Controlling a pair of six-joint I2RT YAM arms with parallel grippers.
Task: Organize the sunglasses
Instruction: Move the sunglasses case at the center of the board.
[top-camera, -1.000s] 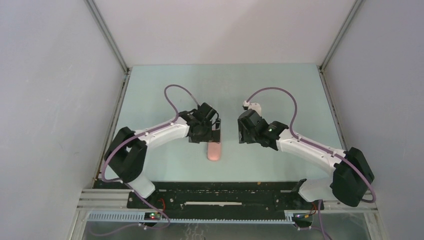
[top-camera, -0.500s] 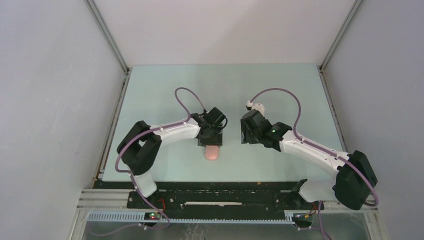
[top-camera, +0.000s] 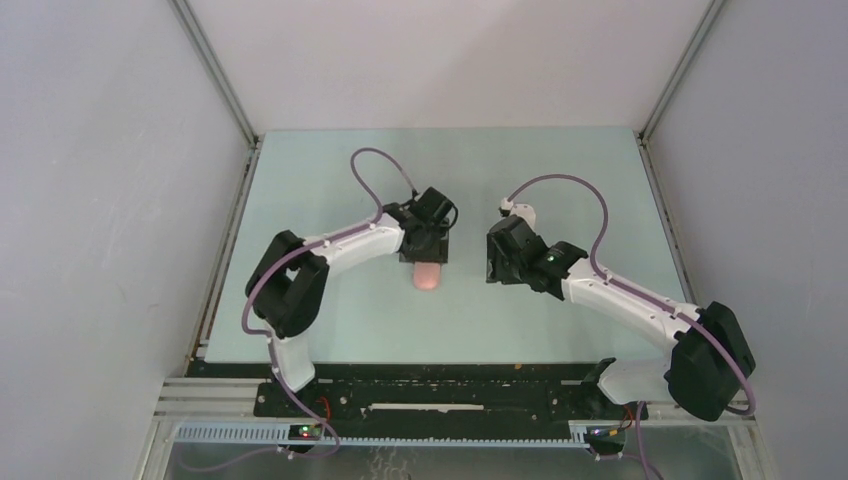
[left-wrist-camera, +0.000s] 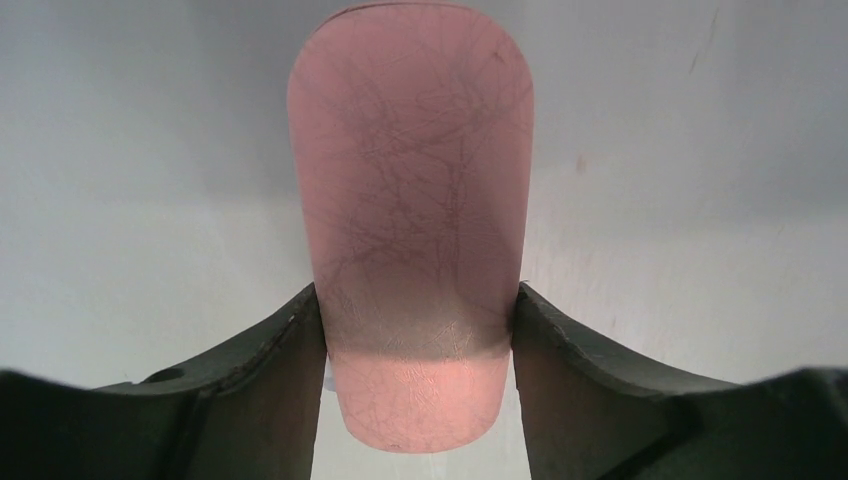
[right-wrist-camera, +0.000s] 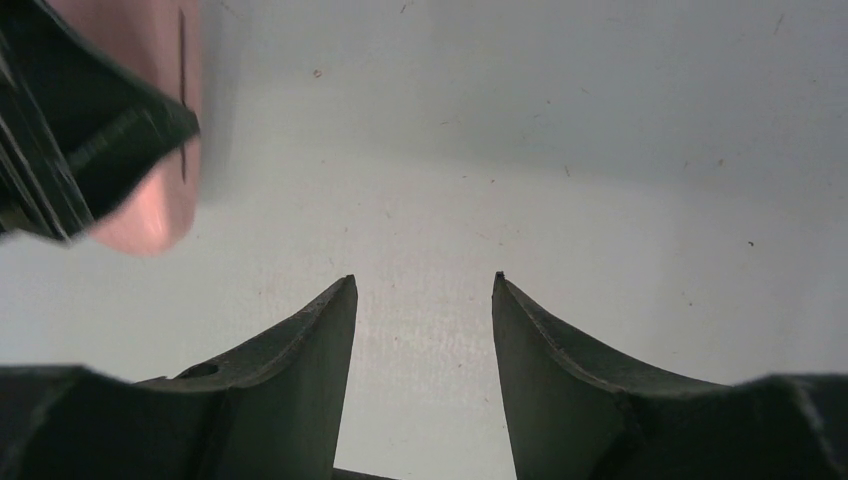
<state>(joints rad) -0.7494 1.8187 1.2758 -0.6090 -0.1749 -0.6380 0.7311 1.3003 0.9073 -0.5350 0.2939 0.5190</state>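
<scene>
While the left gripper (left-wrist-camera: 418, 300) pinches the pink case (left-wrist-camera: 410, 180) by both long sides, the right gripper (right-wrist-camera: 425, 285) hangs nearby over the table (right-wrist-camera: 600, 200), jaws apart and empty. The sunglasses show in no view.

No view shows the sunglasses, so can't tell their look, pose or spot.

What does show is a pink case (top-camera: 427, 277). It's long w/ round ends, covered in thin crackly lines, and looks shut. It's near the mid of the counter (top-camera: 330, 190), w/ its long way running near to far. The left claw (left-wrist-camera: 415, 330) has one finger pressed on each long side, close to one end. The other end sticks out free. Can't tell if the case sits on the counter or hangs just above it.
</scene>
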